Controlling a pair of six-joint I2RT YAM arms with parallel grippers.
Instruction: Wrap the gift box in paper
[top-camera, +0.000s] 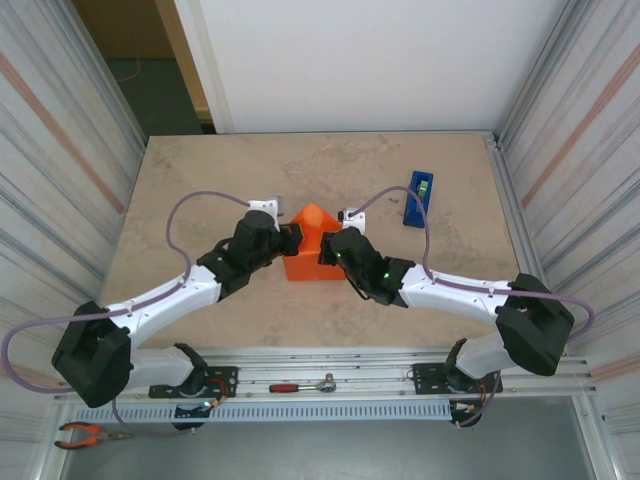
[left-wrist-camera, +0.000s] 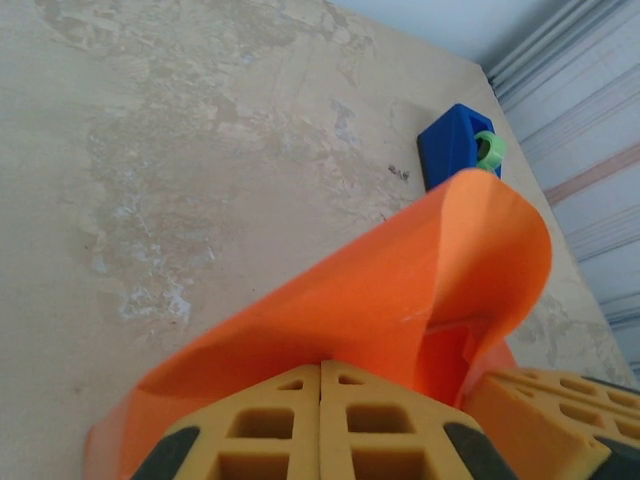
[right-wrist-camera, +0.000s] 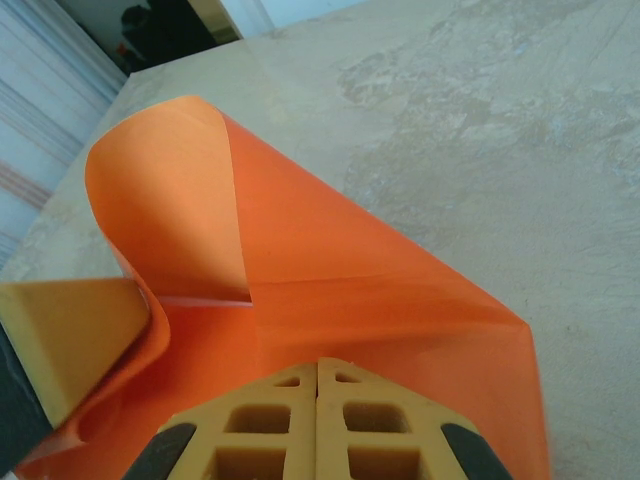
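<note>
Paper (top-camera: 310, 265) sits on the table (top-camera: 200, 180) in the overhead view. It is to the left of the blue tape dispenser (top-camera: 418, 198) and somewhat nearer the arm bases, and its bright orange sheet is drawn up into a peak. The right gripper (top-camera: 326, 250) meets the sheet on the side facing the dispenser. The left gripper (top-camera: 292, 240) meets it on the side turned away from the dispenser. How the jaws stand cannot be told from this height.

In the left wrist view, the left gripper (left-wrist-camera: 320, 385) has its two yellow fingers pressed flat together, and the paper (left-wrist-camera: 400, 300) is pinched at their tips. From there the sheet rises and curls over, and its rounded top edge overlaps the lower corner of the tape dispenser (left-wrist-camera: 450, 145), which stands just behind it on the table (left-wrist-camera: 180, 150). One of the other arm's fingers (left-wrist-camera: 545, 415) lies against the sheet on the dispenser's side.

In the right wrist view, the right gripper (right-wrist-camera: 318, 385) is likewise clamped, finger against finger, on the paper (right-wrist-camera: 330, 260) at its tips. The sheet slopes up from them to a folded-over flap. A yellow finger (right-wrist-camera: 65, 335) of the left arm touches the far fold. Bare table (right-wrist-camera: 500, 130) lies beyond.
</note>
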